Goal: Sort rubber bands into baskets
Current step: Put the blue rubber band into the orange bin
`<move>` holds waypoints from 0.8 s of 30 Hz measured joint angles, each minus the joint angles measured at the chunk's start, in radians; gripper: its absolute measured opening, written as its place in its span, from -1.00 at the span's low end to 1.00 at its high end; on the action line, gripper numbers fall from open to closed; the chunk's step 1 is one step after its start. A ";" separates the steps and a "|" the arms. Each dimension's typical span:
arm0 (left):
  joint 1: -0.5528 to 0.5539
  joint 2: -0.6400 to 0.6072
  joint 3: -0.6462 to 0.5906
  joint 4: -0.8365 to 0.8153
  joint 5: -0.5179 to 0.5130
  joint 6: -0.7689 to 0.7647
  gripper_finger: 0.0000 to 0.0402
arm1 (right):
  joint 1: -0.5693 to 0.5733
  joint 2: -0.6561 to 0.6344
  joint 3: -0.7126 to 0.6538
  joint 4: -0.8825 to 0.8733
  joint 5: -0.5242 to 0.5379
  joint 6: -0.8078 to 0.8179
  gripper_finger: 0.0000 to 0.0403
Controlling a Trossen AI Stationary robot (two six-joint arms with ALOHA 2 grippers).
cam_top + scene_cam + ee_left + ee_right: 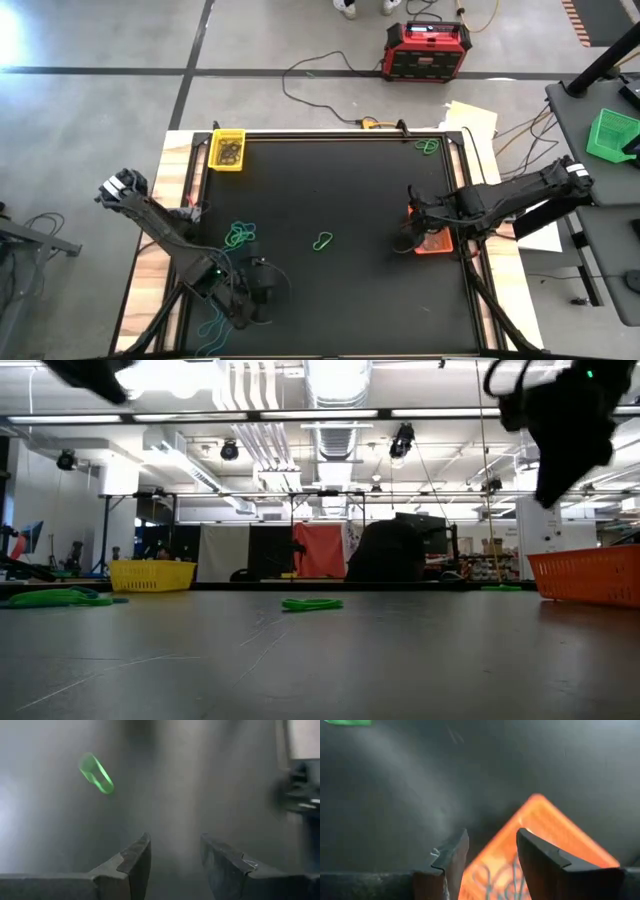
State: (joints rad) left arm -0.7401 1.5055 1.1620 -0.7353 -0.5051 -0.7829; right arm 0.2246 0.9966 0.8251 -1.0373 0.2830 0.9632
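Observation:
My left gripper (268, 285) (172, 840) is open and empty above the black mat near the table's front left. A green rubber band (323, 241) (97, 774) lies flat on the mat ahead of it, and a cluster of green and teal bands (240, 237) lies by the arm. My right gripper (412, 228) (492, 835) is open and empty over the near corner of the orange basket (435, 242) (540, 845), which holds several thin bands. The yellow basket (228, 150) stands at the far left with bands in it. The green basket (612, 135) sits on a side table off to the right.
Another green band (427, 147) lies at the mat's far right and a teal one (210, 328) at the front left edge. A red and black box (427, 50) and cables lie on the floor beyond the table. The mat's middle (350, 190) has a green band on it.

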 joint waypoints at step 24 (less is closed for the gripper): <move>-0.351 0.339 0.058 -0.054 0.287 -0.844 -0.41 | 0.308 0.237 0.242 0.242 0.192 -0.204 -0.19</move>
State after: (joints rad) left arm -1.0908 1.8442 1.2205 -0.7896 -0.2182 -1.6267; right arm 0.5321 1.2333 1.0673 -0.7951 0.4752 0.7589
